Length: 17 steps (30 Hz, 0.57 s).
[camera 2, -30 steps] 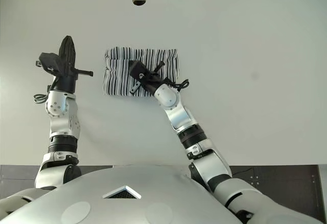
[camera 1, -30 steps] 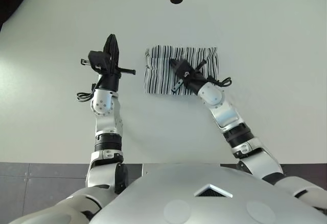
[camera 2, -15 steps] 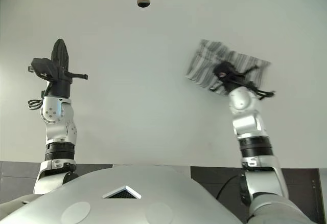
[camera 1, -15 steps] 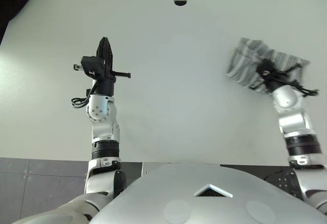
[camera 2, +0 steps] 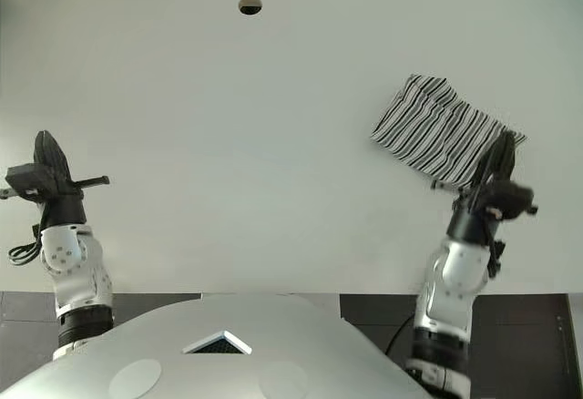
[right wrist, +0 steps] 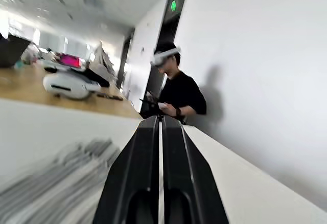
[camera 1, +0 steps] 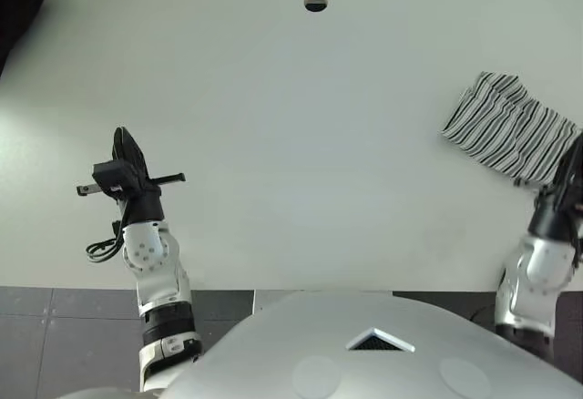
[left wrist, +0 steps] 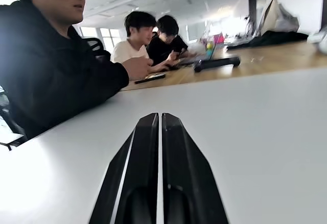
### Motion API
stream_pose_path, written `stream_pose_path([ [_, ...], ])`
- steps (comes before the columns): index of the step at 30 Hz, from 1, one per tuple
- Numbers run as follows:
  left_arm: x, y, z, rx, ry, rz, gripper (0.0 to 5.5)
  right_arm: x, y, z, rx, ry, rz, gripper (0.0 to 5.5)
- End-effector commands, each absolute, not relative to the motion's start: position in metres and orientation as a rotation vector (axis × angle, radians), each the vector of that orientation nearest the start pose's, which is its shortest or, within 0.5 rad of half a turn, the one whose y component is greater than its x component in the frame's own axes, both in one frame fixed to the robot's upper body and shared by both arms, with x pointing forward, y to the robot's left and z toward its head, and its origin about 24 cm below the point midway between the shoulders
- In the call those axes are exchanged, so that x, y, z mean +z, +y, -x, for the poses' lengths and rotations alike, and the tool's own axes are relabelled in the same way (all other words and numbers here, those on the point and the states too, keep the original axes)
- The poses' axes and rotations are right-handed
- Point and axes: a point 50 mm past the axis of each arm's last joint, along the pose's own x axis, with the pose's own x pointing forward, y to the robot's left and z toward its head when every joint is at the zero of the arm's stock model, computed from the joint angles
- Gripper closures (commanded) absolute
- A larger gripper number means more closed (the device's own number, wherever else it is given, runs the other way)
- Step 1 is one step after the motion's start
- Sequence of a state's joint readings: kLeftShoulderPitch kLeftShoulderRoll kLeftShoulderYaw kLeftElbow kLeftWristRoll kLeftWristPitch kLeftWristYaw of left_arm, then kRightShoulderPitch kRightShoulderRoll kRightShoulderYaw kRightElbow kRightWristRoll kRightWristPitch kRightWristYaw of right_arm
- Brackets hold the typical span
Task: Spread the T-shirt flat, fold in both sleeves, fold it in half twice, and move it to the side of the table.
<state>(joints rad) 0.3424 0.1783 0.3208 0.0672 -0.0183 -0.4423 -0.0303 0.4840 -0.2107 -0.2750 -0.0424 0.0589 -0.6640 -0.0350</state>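
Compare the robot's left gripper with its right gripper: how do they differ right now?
The black left gripper is over the white table on the robot's left; the black right gripper is at the right side. The left gripper is far from the folded black-and-white striped T-shirt, while the right gripper's tip overlaps its near edge. The left gripper leans slightly leftward, the right gripper slightly rightward. Both have fingers shut and hold nothing.
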Motion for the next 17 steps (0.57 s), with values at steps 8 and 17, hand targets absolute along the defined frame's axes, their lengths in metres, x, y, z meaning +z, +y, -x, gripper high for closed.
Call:
stream_pose_path([
  [8, 0.039, 0.269, -0.136, 0.214, -0.065, -0.339, 5.36, 0.061, -0.233, -0.102, -0.153, -0.386, 0.343, 5.4],
  [17, 0.038, 0.264, -0.135, 0.179, -0.088, -0.346, 5.36, 0.058, -0.231, -0.091, -0.151, -0.404, 0.38, 5.4],
])
